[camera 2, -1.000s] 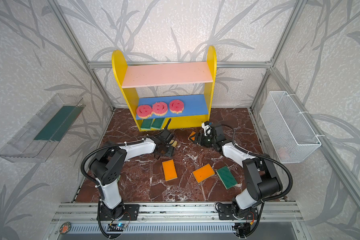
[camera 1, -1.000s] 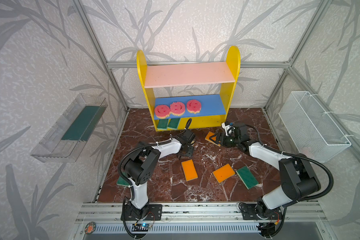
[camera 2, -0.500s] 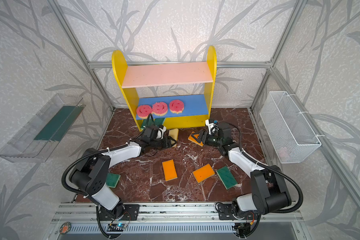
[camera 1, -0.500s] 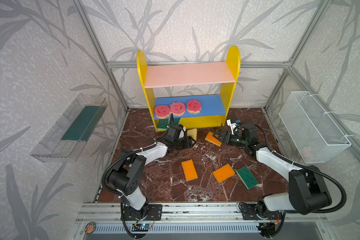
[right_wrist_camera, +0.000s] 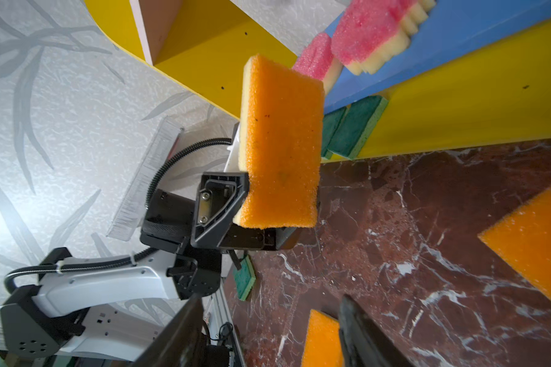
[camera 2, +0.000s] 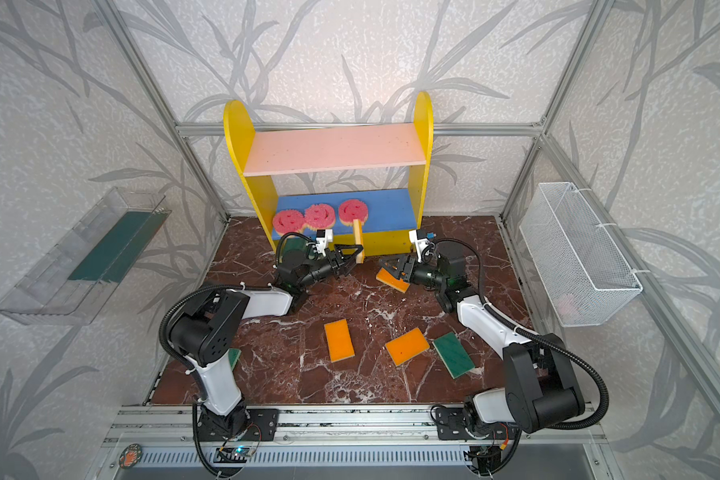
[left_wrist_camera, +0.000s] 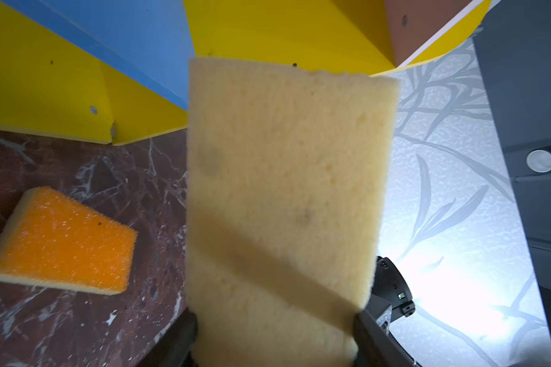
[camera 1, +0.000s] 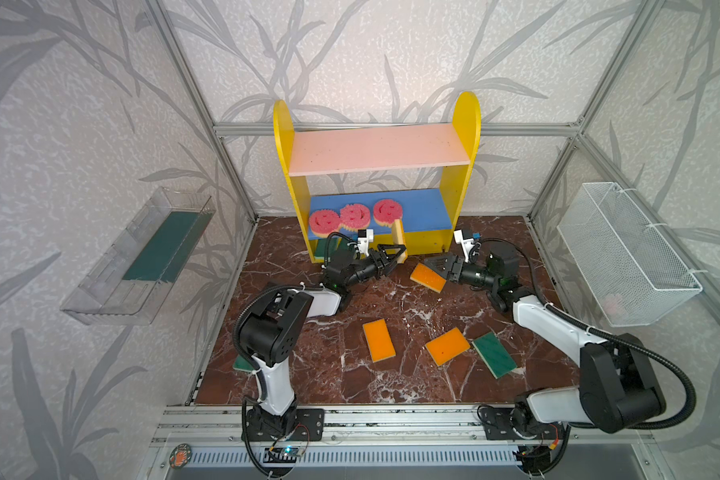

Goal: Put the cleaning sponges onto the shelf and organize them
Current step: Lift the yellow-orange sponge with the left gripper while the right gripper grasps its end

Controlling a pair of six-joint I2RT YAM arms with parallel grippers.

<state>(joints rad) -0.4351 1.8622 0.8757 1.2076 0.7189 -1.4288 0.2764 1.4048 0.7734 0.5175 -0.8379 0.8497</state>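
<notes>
Handover step: left gripper clamps orange sponge; shelf just ahead. Hold for right gripper to take, then release. State of right gripper: part open, empty.

My stereo head hangs high over the front rail and looks down and back, so both top views share the whole floor and the shelf. My left wrist camera sits close behind an upright sponge, facing the shelf's foot. My right wrist camera looks across at that sponge, my left arm and the shelf.
</notes>
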